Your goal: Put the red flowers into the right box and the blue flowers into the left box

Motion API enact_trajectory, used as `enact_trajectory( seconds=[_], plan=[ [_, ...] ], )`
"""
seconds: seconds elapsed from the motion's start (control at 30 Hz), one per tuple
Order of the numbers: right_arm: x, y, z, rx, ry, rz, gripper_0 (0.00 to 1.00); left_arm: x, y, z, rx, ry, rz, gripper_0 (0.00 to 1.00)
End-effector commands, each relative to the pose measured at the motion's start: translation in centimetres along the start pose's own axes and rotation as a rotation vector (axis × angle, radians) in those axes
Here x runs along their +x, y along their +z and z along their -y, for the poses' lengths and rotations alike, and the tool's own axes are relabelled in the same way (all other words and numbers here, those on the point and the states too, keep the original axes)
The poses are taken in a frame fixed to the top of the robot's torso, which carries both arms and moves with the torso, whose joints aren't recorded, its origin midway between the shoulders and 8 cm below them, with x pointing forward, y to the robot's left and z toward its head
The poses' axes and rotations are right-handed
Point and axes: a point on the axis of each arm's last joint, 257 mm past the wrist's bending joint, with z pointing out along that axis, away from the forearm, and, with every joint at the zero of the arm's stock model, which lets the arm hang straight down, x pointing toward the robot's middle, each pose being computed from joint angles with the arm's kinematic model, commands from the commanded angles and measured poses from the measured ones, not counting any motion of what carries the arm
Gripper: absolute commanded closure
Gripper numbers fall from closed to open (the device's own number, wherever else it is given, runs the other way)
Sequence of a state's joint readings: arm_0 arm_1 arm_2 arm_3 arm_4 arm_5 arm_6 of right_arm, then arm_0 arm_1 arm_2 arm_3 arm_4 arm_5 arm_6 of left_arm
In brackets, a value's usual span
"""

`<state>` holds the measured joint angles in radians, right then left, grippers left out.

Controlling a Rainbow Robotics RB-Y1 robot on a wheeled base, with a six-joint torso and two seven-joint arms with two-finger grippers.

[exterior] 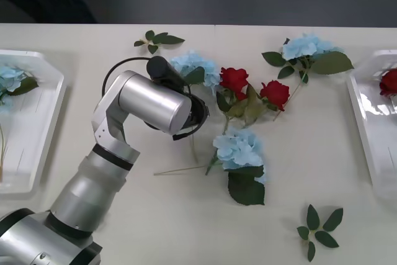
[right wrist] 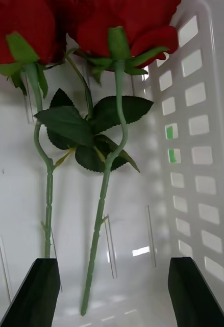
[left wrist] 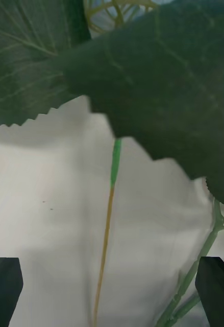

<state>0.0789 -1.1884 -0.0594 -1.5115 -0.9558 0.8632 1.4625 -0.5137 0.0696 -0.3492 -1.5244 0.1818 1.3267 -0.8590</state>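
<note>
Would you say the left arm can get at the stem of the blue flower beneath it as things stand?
Probably yes: the left end effector is open, with the blue flower's thin stem running between its fingers over bare table; only big leaves lie further along.

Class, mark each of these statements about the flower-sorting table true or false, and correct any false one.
1. Two red flowers lie on the table between the boxes. True.
2. The left box holds a red flower. False: it holds a blue flower.
3. The left pincer is open, with a thin stem between its fingers. True.
4. The right pincer is shut on a rose stem. False: it is open over the right box, where two roses lie.
5. Three blue flowers lie on the table. True.
</note>
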Motion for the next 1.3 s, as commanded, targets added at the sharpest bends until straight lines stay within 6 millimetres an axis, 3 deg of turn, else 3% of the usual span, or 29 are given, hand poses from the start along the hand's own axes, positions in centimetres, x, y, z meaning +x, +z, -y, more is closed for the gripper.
enact_trajectory(
  seconds=[0.03, 0.13, 0.4, 0.57, 0.87, 1.13, 1.2, 1.27, 1.3],
  plan=[
    [-2.4, -1.2, -1.3, -0.018, 0.016, 0.047, 0.37, -2.2, -0.3, 2.6, 0.037, 0.009, 0.051, 0.00],
    [-4.2, -2.3, -3.8, -0.081, 0.053, 0.081, 0.37, -2.3, 0.5, 2.9, 0.030, 0.012, 0.046, 0.00],
    [-9.0, -6.4, -12.7, -0.253, 0.186, 0.148, 0.37, -2.6, 2.0, 3.9, 0.045, 0.025, 0.063, 0.00],
    [-11.6, -7.5, -18.6, -0.327, 0.265, 0.153, 0.38, -2.7, 2.1, 4.0, 0.043, 0.032, 0.068, 0.00],
    [-14.5, -5.6, -25.6, -0.321, 0.377, 0.136, 0.38, -2.8, 2.6, 3.8, 0.046, 0.037, 0.078, 0.00],
    [-15.8, -3.7, -30.2, -0.332, 0.503, 0.108, 0.38, -3.0, 3.1, 3.7, 0.050, 0.046, 0.089, 0.01],
    [-15.9, -3.3, -30.8, -0.325, 0.514, 0.107, 0.37, -2.9, 3.2, 3.6, 0.048, 0.045, 0.087, 0.12],
    [-15.7, -2.6, -31.4, -0.313, 0.523, 0.094, 0.38, -2.9, 3.2, 3.5, 0.047, 0.044, 0.088, 0.62],
    [-15.7, -2.5, -31.6, -0.311, 0.527, 0.092, 0.37, -2.9, 3.1, 3.6, 0.048, 0.046, 0.089, 0.71]
  ],
)
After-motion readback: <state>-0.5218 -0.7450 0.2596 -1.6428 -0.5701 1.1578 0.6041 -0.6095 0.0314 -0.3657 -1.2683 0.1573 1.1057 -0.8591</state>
